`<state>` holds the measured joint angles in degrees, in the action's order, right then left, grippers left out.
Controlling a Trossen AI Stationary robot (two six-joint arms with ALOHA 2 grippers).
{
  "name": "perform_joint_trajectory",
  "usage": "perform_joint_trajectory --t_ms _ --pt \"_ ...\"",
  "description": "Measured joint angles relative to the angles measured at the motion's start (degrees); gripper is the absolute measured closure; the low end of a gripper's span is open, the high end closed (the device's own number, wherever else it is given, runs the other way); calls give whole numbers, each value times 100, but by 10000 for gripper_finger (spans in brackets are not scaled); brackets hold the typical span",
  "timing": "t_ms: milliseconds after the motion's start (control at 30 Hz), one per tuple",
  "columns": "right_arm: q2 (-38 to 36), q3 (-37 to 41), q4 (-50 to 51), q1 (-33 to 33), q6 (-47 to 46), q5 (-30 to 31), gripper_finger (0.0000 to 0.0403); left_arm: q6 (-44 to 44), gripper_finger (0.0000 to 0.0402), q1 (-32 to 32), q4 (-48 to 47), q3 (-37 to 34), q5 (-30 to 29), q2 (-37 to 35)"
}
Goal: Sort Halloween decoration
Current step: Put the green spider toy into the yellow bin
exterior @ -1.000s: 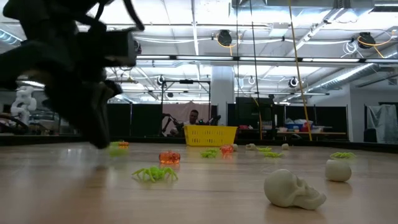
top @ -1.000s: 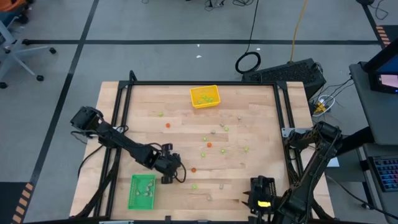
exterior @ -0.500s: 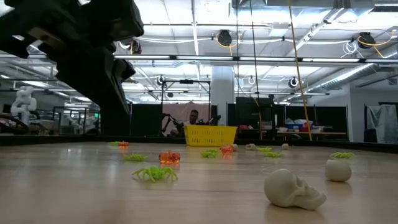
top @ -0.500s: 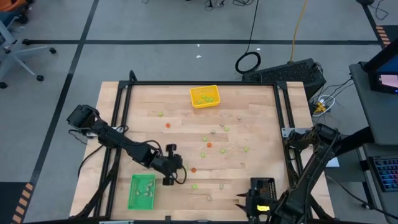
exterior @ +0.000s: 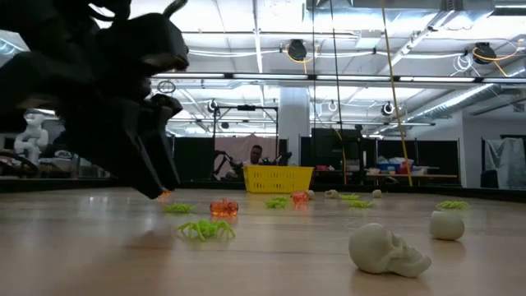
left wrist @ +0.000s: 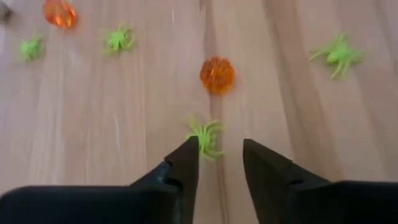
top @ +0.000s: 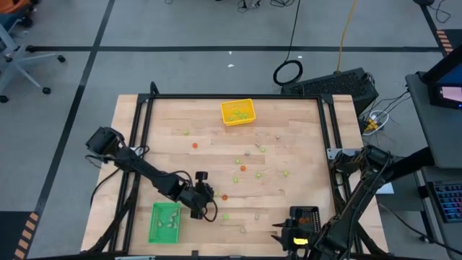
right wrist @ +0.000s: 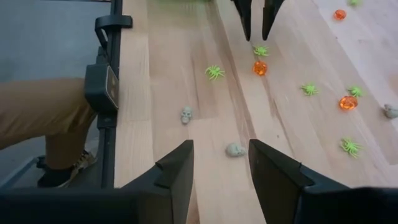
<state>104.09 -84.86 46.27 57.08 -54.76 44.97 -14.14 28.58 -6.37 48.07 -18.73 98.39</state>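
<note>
My left gripper (left wrist: pixel 221 158) sits low over the wood near the table's front, fingers spread, and a light green spider (left wrist: pixel 204 135) lies just ahead of the tips, partly between them but not pinched. Just beyond it I see one orange pumpkin (left wrist: pixel 217 74). Through this wrist camera I count four green spiders in all and two orange pieces, the second one (left wrist: pixel 60 12) well off near the far corner of the view.

From overhead, the left gripper (top: pixel 200 204) is beside the green tray (top: pixel 154 232), which sits at the front left edge and already has a few pale pieces in it. The yellow tray (top: pixel 226 120) is at the far side of the table, with several green bits inside.

My right gripper (right wrist: pixel 221 165) waits at the front right corner, fingers apart, nothing between them. Past them I count three pale skulls: one (right wrist: pixel 235 150) just ahead, another (right wrist: pixel 186 114) a little farther and nearer the table edge, and a third at the right edge of the view. In this view I also make out three orange pieces and five green spiders scattered across the boards, with the left arm's fingertips (right wrist: pixel 245 18) showing at the far end.

At table height, one large skull (exterior: pixel 386 249) lies close to the camera, a second pale piece (exterior: pixel 446 225) sits behind it, and a green spider (exterior: pixel 204 229) rests beside the left arm's dark bulk. A person's trouser leg and shoe (right wrist: pixel 62 177) show beside the table frame.
</note>
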Motion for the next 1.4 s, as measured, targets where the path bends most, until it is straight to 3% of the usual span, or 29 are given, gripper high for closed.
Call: perform_joint_trajectory --t_ms 167,667,800,1033,1400 --pt "0 0 -49 0 19 0 261 5 257 -4 237 1 -3 232" --pt "0 0 -83 0 48 -4 261 -657 260 -209 338 14 -10 448" --pt "0 0 -81 0 53 -4 261 -659 290 -227 328 14 3 452" --pt "0 0 -127 0 149 -4 261 -656 390 -236 263 11 21 454" --pt "0 0 -127 0 156 -4 261 -806 401 -225 157 -14 48 302"
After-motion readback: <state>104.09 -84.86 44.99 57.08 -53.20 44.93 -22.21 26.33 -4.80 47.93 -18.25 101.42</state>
